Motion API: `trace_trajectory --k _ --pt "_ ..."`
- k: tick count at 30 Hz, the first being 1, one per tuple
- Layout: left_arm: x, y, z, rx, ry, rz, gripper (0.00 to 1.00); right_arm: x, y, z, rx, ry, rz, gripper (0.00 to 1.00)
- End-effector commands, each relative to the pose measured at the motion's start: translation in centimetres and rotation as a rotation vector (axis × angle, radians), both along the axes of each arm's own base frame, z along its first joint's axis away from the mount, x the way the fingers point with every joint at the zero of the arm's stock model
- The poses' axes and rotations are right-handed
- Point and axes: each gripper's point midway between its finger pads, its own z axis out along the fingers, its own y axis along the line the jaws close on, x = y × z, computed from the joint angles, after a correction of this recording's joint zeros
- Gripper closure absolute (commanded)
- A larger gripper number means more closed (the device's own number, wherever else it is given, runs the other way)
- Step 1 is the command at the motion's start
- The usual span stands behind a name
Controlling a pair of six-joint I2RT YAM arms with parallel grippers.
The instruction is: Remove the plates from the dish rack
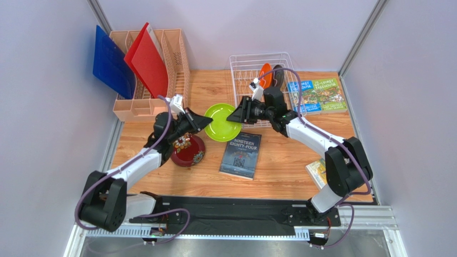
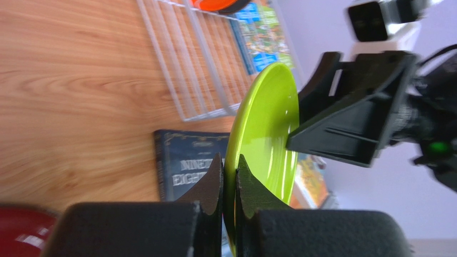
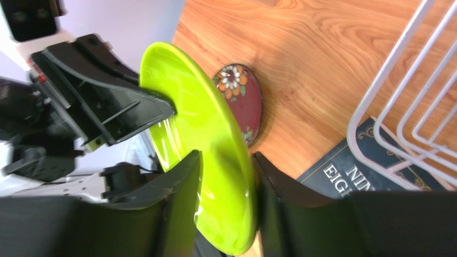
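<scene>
The lime green round plate [image 1: 221,127] is held just in front of the white wire dish rack [image 1: 244,63]; the left gripper [image 2: 229,163] pinches its rim tight; the right gripper [image 3: 226,158] straddles the opposite rim, but does not grip it; the orange round plate [image 1: 265,73] and the dark teal-grey plate [image 1: 278,75] stand in the rack; the dark red floral plate [image 1: 189,152] lies flat, well apart from it.

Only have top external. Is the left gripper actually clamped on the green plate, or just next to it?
Observer: Clamped. Left wrist shows the left gripper pinching the rim of the lime green plate, fingers tight on both sides.
Operator: Right gripping too?
Observer: No. Right wrist shows the right gripper set wider, one finger on each face of the plate; it isn't clamped.
</scene>
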Motion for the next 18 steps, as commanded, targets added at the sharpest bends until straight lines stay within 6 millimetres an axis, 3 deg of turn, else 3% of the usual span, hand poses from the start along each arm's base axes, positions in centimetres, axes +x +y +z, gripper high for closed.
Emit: trace_trajectory --k 1,2,4,6,10,15,18 --pt "0.1 5.1 -3.4 0.269 0.074 0.24 1.0 2.3 -2.1 1.8 -0.184 -0.146 -0.121 0.39" --pt "-0.2 6.0 -2.7 0.288 0.055 0.28 1.0 2.9 -3.1 1.7 -0.232 -0.179 -0.15 0.36" --pt "-0.6 8.6 -3.6 0.361 0.096 0.388 1.0 4.0 -5.6 2.4 -0.307 -0.217 -0.244 0.29" --pt "-1.2 9.9 -3.2 0.381 0.087 0.442 1.0 4.8 -7.4 2.9 -0.373 -0.263 -0.285 0.27" --pt "-2.8 13.0 -5.8 0.461 0.176 0.567 1.0 7.4 -11.7 4.5 -0.523 -0.328 -0.459 0.24" --pt "-4.1 13.8 -8.6 0.468 0.255 0.604 1.0 9.9 -14.9 4.7 -0.59 -0.324 -0.566 0.23" --pt "-4.6 14.1 -10.1 0.463 0.279 0.615 1.0 11.1 -15.6 4.8 -0.583 -0.311 -0.588 0.23"
